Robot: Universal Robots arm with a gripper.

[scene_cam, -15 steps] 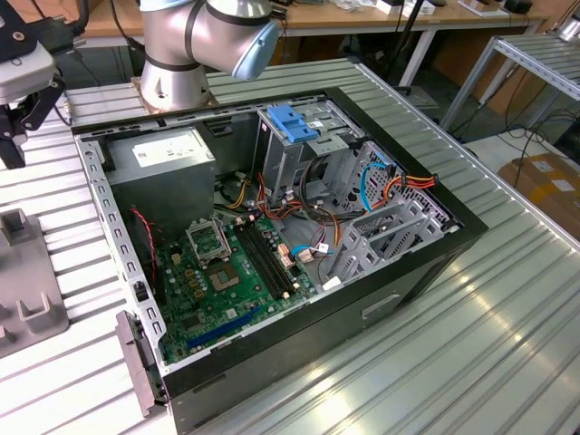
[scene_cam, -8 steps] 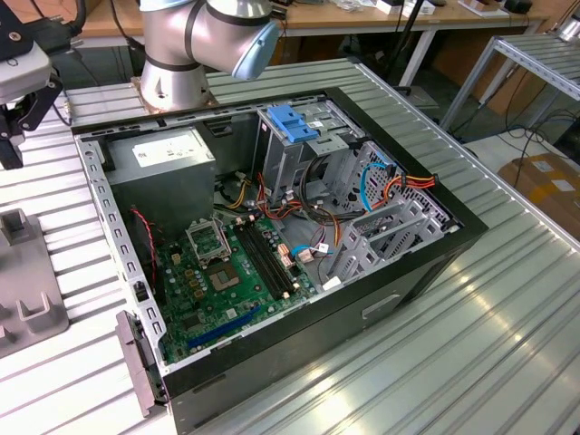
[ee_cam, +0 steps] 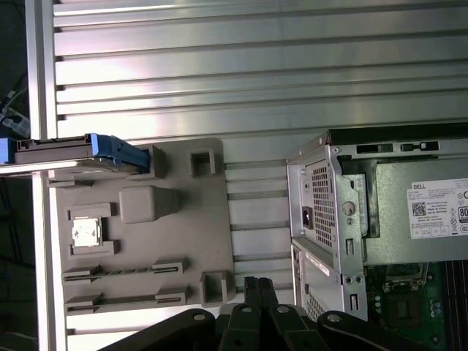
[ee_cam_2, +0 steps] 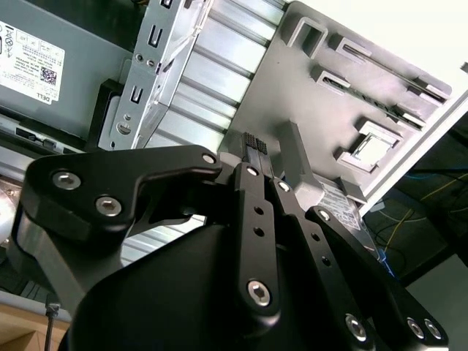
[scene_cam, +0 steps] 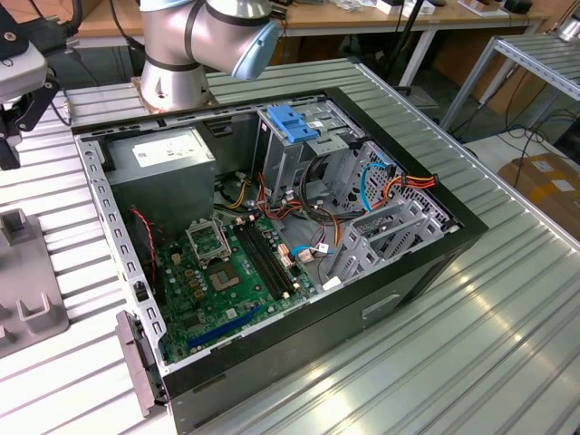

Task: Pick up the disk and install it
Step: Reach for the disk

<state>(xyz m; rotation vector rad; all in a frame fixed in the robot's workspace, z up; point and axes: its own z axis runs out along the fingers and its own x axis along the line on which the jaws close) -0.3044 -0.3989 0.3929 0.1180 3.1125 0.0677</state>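
Closed jaws near grey tray (ee_cam: 197, 219) on ribbed aluminium table (ee_cam: 256, 73)

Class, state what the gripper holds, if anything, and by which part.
Nothing: the gripper is shut and empty; the disk rests on the grey holder, apart.

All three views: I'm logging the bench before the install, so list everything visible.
table: one, silver slats, under everything.
case: one, black, open, on the table.
motherboard: one, green, case floor.
power supply: one, grey, inside the case.
drive bay: one, grey, inside the case.
bracket: one, blue, atop the drive bay.
cables: several, blue, red, orange, inside the case.
tray: one, grey, beside the case.
disk: one, grey with blue rails, on edge in the tray.
arm: one, silver and pale blue, beyond the case.
hand: one, black, shut, empty, near the tray.
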